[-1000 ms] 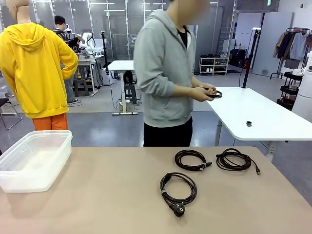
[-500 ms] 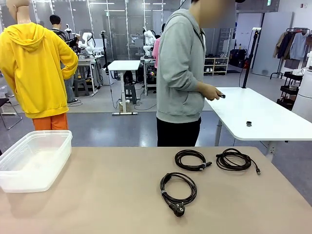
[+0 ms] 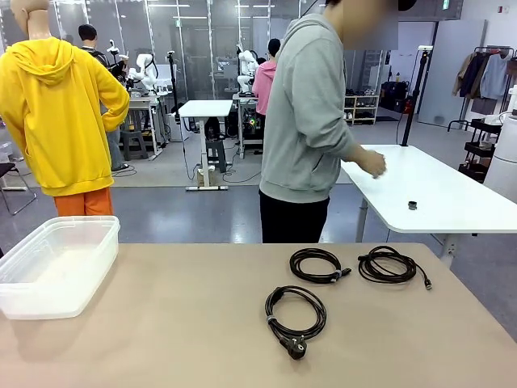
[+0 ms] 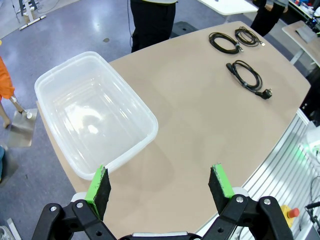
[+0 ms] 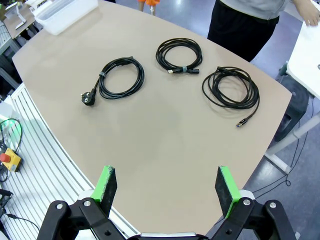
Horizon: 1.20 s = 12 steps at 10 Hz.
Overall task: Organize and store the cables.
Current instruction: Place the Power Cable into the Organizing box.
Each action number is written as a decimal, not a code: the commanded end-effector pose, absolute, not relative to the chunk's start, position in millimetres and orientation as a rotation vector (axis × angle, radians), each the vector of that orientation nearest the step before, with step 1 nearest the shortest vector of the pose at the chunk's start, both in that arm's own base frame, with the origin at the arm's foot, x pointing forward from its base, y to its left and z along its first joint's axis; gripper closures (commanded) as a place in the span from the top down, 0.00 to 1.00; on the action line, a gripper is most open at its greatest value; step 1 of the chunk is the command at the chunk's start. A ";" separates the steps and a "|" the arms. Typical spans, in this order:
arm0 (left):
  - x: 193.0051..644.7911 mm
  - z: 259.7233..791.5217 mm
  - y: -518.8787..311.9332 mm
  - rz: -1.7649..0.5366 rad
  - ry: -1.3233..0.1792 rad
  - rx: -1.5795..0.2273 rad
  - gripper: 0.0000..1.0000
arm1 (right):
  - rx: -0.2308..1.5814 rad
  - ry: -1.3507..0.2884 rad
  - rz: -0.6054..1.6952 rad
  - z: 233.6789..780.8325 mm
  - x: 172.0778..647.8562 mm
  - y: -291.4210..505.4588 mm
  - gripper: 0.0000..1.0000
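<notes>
Three coiled black cables lie on the tan table. The one with a chunky plug [image 3: 296, 314] [image 5: 119, 77] [image 4: 247, 77] is nearest the front. A second coil [image 3: 316, 264] [image 5: 179, 55] [image 4: 223, 41] sits behind it. The third [image 3: 388, 265] [image 5: 231, 89] [image 4: 247, 36] lies at the right. My left gripper [image 4: 161, 185] is open, high above the table near the bin. My right gripper [image 5: 166, 187] is open too, hovering well short of the coils. A person in a grey hoodie [image 3: 305, 121] stands beyond the far edge, hand [image 3: 373, 165] over a white side table.
A clear plastic bin [image 3: 56, 267] [image 4: 95, 120] [image 5: 65, 9] stands at the table's left end, nothing in it. A white side table [image 3: 428, 194] with a small dark object [image 3: 412, 204] stands behind at right. Bare tabletop lies between the bin and the cables.
The person has turned to the right, toward the white side table, and the dark coil held in both hands a second ago no longer shows. The cables on the tan table have not moved.
</notes>
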<state>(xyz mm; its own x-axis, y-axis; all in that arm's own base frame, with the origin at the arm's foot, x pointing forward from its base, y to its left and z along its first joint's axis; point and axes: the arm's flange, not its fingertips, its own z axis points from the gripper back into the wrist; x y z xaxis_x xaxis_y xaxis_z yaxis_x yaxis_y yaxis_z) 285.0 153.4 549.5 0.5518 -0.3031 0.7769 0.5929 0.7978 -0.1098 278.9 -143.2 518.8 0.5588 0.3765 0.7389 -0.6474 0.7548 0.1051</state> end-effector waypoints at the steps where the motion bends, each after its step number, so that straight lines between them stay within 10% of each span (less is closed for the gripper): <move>1: 287.1 551.7 156.7 -0.564 -0.838 -0.393 1.00 | 0.395 -0.767 0.640 518.9 278.5 -144.5 1.00; 5: 285.0 549.5 153.4 -0.545 -0.830 -0.384 1.00 | 0.395 -0.767 0.640 518.9 278.5 -144.5 1.00; 12: 337.1 548.1 -86.8 -1.005 -0.683 -0.324 1.00 | 0.395 -0.767 0.640 518.9 278.5 -144.5 1.00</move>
<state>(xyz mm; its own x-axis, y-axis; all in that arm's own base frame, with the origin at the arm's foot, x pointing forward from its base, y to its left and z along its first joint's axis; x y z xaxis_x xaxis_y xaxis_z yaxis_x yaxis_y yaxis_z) 327.1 -65.5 552.9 0.3669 -0.6407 0.6745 0.8607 0.5089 0.0152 279.4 -142.3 518.9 0.5604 0.3773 0.7373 -0.6467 0.7555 0.1049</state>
